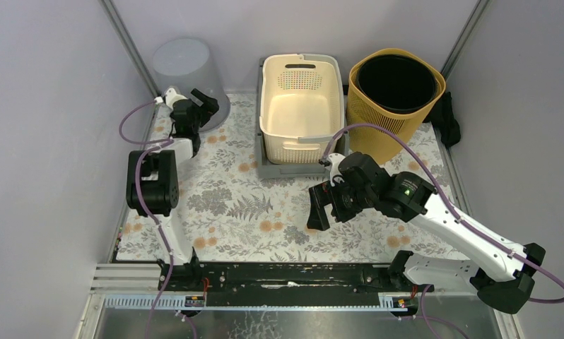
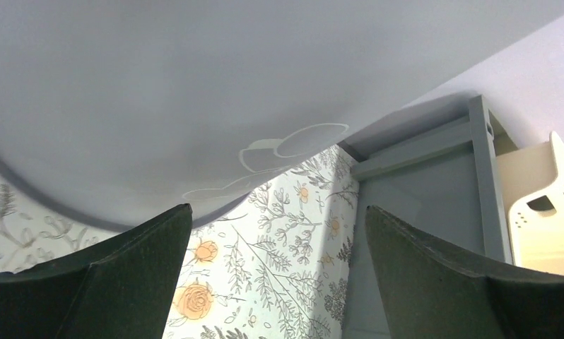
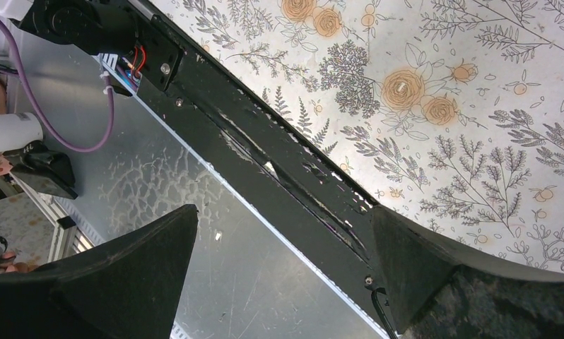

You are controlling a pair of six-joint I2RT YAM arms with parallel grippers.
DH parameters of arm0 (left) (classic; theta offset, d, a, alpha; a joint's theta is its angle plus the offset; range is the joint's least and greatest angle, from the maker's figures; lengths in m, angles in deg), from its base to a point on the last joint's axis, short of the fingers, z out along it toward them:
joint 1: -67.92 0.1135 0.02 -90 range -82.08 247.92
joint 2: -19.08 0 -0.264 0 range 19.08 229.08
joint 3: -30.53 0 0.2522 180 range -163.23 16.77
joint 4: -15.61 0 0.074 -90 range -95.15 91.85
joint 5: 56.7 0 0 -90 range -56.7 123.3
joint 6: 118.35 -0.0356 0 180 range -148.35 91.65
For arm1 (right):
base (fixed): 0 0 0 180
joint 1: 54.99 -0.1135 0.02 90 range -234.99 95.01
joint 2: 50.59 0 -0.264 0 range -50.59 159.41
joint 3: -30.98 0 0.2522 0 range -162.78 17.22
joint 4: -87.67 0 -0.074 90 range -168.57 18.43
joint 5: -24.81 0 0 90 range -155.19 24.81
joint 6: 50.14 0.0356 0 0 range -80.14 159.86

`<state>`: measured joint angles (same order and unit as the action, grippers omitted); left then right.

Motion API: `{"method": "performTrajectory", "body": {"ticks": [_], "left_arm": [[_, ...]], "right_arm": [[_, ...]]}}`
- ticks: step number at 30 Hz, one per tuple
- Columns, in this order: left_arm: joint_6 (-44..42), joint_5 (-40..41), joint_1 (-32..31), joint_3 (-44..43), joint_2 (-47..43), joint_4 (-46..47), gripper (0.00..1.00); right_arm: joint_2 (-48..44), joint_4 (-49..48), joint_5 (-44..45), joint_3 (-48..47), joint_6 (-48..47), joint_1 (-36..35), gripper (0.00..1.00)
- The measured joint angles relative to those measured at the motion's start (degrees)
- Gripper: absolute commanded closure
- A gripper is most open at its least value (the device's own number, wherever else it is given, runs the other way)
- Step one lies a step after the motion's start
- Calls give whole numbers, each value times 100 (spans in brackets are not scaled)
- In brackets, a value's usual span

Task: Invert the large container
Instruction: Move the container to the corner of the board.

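The large container [image 1: 184,70] is a pale grey plastic bin in the back left corner. It stands with its closed base up and its wide rim down on the flowered cloth. In the left wrist view its grey wall [image 2: 194,99] fills the upper part, and its lower edge curves along the cloth. My left gripper [image 1: 205,106] is open just beside the container's lower right side, with nothing between its fingers [image 2: 124,275]. My right gripper [image 1: 320,205] hangs open over the cloth in front of the centre, far from the container, and points toward the near rail [image 3: 279,162].
A cream perforated basket [image 1: 300,106] sits inside a grey tray [image 1: 265,166] at the back centre. A yellow mesh basket with a black liner [image 1: 396,92] leans at the back right. A black rail [image 1: 286,275] and a metal plate run along the near edge. Walls close in on both sides.
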<state>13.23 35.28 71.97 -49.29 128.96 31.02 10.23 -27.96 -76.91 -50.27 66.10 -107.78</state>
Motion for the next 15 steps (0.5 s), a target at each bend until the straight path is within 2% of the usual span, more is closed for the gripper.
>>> {"method": "performTrajectory", "body": {"ticks": [9,12,15], "left_arm": [[120,210,-68,619,-990,-323,0],[144,179,-350,822,-1589,-501,0],[138,120,-955,1134,-2260,-564,0]], "right_arm": [[15,-68,-98,144,26,0,0],[90,-140,-146,149,22,0,0],[177,-192,-153,149,15,0,0]]}}
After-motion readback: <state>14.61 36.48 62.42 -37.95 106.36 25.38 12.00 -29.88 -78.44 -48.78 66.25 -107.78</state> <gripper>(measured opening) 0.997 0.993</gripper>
